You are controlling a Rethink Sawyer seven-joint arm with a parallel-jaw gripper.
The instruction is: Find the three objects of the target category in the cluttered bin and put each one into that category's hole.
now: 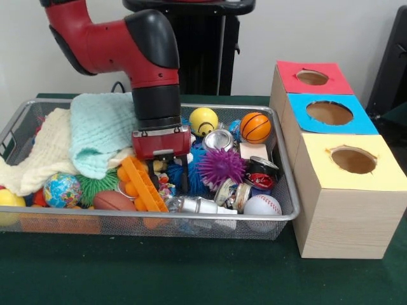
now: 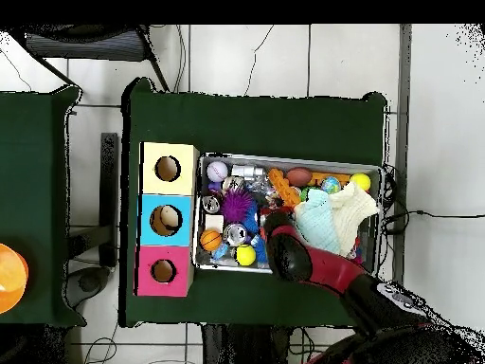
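Gripper (image 1: 170,166) is seen at centre-left of the front view, lowered into the bin (image 1: 287,215). Red block body, black wrist cylinder above. Two dark, thin fingers (image 1: 185,171) are held apart, tips down among the clutter; nothing is seen clamped between them. In the overhead view the gripper is hidden under the red arm (image 2: 289,251).

Just below and left of the tips: an orange plastic block (image 1: 141,184), ridged and studded, lying tilted. Right of the tips: a purple spiky ball (image 1: 220,166), rubbery, and a blue spiky ball (image 1: 182,175) partly behind the finger. Above right: a yellow smiley ball (image 1: 203,121), smooth; a shiny metal can (image 1: 218,140); a small basketball (image 1: 255,127), orange with black seams.

Lower right: a white baseball (image 1: 262,204) with red stitching, against the front rim. Lower left: a brown football (image 1: 114,201), a globe ball (image 1: 62,190), a green spiky ball (image 1: 96,185).

Left of the arm: a mint waffle-weave cloth (image 1: 102,130) is draped over a cream cloth (image 1: 41,159).

The bin is silver wire mesh with a rounded rim, filling the left and centre of the front view, on a green tabletop (image 1: 191,273).

Right of the bin, touching or just beside it: three wooden boxes, each with one round hole — yellow top (image 1: 381,152), blue top (image 1: 362,121), red top (image 1: 340,79).
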